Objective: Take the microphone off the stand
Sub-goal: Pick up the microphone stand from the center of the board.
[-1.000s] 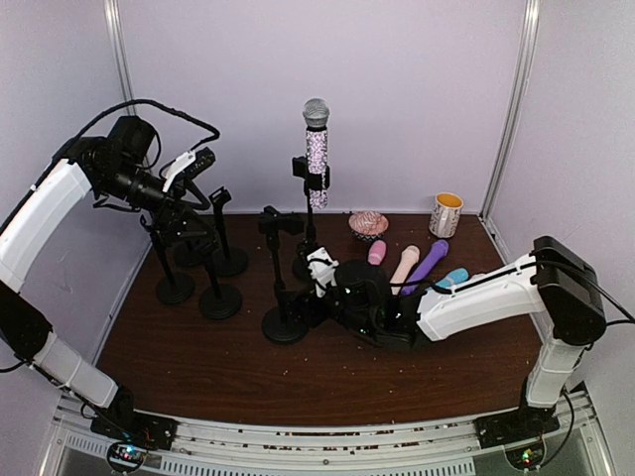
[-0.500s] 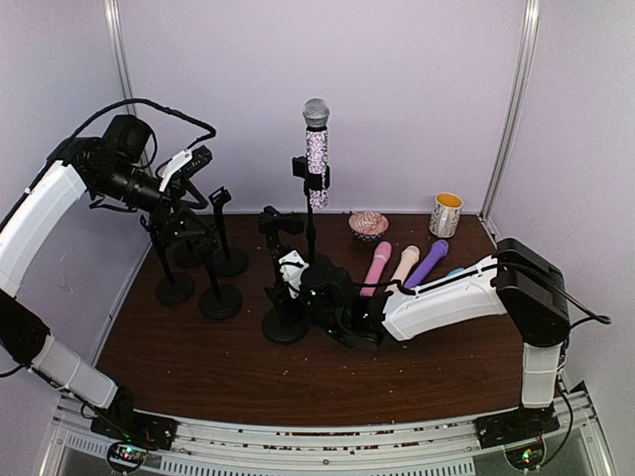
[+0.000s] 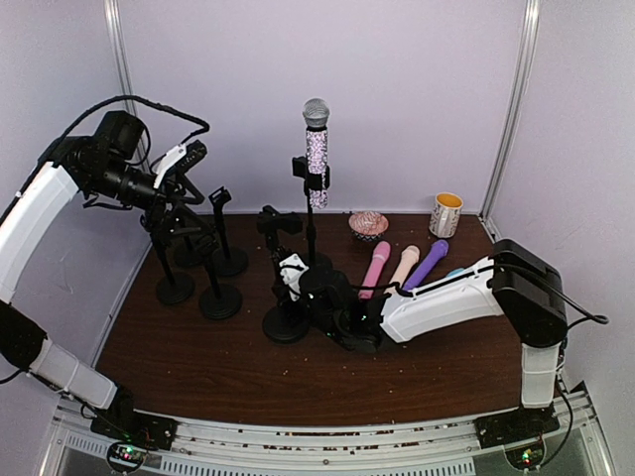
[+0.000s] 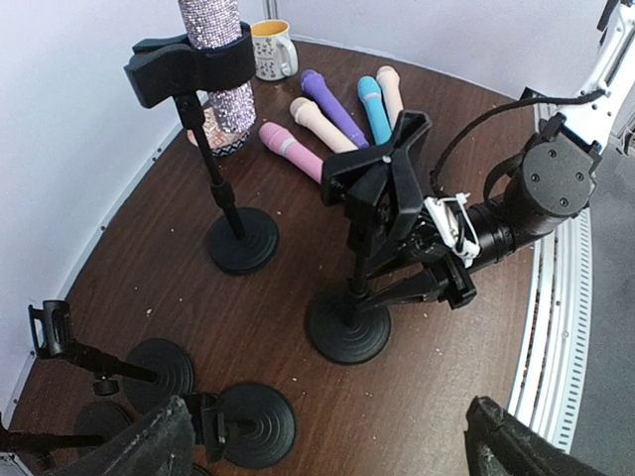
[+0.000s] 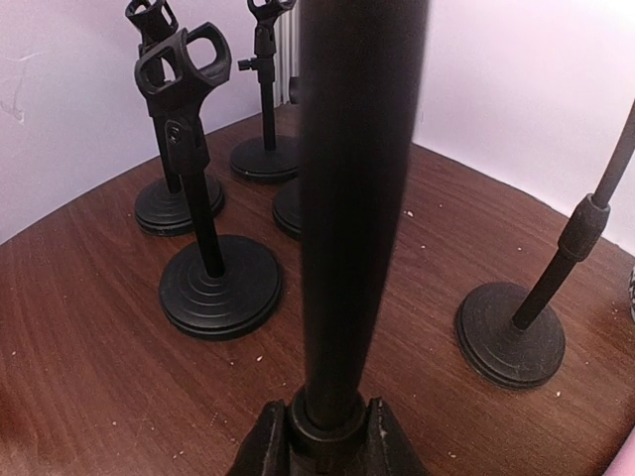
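Note:
The microphone [image 3: 317,149], silver-headed with a glittery body [image 4: 213,59], stands upright in the clip of the tall stand [image 3: 311,226] at the back centre; its round base [image 4: 241,241] rests on the table. Neither gripper touches it. My right gripper [image 3: 290,286] is low in front of it, shut on the pole [image 5: 352,198] of a different, empty stand [image 4: 347,327]; the fingers [image 5: 260,446] press the pole on both sides just above the base. High at the left my left gripper [image 3: 189,164] hangs open [image 4: 327,458] with nothing between its fingers.
Four more empty stands [image 3: 203,273] cluster at the left. Several loose microphones [image 3: 402,263] in pink, cream, purple and blue lie behind my right arm. A yellow-rimmed mug [image 3: 445,213] and a pink cupcake-like object [image 3: 367,224] sit by the back wall.
My right gripper slid left from the table's middle to the empty stand and closed on its pole. The left arm shifted only slightly and stayed open.

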### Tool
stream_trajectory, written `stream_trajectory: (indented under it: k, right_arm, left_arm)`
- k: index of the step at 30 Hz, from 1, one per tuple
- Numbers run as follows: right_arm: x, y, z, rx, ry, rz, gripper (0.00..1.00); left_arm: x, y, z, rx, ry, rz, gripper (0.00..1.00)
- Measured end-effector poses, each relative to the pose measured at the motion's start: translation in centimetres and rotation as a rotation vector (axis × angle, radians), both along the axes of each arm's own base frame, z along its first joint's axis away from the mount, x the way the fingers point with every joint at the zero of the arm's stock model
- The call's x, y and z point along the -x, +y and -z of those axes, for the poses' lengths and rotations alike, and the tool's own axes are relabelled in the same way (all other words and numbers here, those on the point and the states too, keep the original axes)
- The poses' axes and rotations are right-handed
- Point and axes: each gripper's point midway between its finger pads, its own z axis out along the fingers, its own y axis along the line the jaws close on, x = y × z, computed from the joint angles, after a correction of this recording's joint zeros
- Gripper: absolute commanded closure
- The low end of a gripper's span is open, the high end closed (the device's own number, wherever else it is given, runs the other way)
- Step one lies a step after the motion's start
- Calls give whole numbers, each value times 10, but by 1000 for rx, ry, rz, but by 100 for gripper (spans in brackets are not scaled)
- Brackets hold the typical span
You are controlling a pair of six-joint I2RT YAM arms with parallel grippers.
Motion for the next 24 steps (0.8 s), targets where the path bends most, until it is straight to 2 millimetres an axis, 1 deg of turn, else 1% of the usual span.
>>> stream_trajectory:
  k: [2, 3, 4, 5, 6, 7, 8, 10, 11, 12, 14, 15, 16, 18, 20, 21, 22, 24]
  right_arm:
    - [0, 0, 0, 0, 0, 0, 100]
    - [0, 0, 0, 0, -1, 0, 100]
    - [0, 0, -1, -1, -1, -1, 100]
    - [1, 0, -1, 0, 1, -3, 100]
    - [1, -1, -3, 2, 4, -7, 100]
    - [3, -1, -4, 5, 9, -11, 100]
    - [5, -2, -8, 5, 17, -18, 100]
    - [9, -4, -21, -8, 33, -36, 100]
    - [12, -4, -30, -19, 39, -47, 100]
    - [14, -3, -44, -42, 47, -58, 100]
    - [18, 1, -76, -106, 57, -82, 100]
    - [20, 3, -92, -142, 61, -96, 100]
    - [23, 6, -113, -191, 64, -116, 100]
    - [31, 10, -149, -282, 72, -160, 100]
    - [39, 11, -177, -359, 81, -201, 100]
    - [43, 12, -188, -391, 88, -221, 100]
    - [47, 12, -194, -410, 94, -238, 100]
    - [54, 15, -198, -427, 110, -262, 100]
  left_arm:
    - [1, 0, 1, 2, -4, -1, 3]
    - [2, 0, 3, 3, -3, -2, 5]
    - [5, 1, 7, 5, 6, -2, 10]
    - [8, 1, 12, 7, 19, 0, 17]
    - [12, 1, 20, 14, 39, 4, 23]
    - [17, 0, 27, 19, 65, 10, 25]
    - [21, -1, 33, 26, 86, 20, 26]
    - [29, -4, 46, 35, 136, 40, 21]
    - [30, -6, 50, 39, 153, 49, 16]
    - [31, -8, 51, 41, 163, 57, 14]
    - [33, -13, 51, 50, 168, 69, 12]
    - [34, -16, 51, 55, 163, 78, 12]
    - [36, -20, 49, 64, 151, 90, 12]
    - [44, -26, 48, 72, 136, 121, 14]
    - [55, -34, 47, 77, 126, 161, 15]
    - [61, -37, 47, 81, 127, 181, 16]
    - [65, -40, 48, 85, 130, 195, 17]
    - [68, -43, 49, 91, 137, 206, 19]
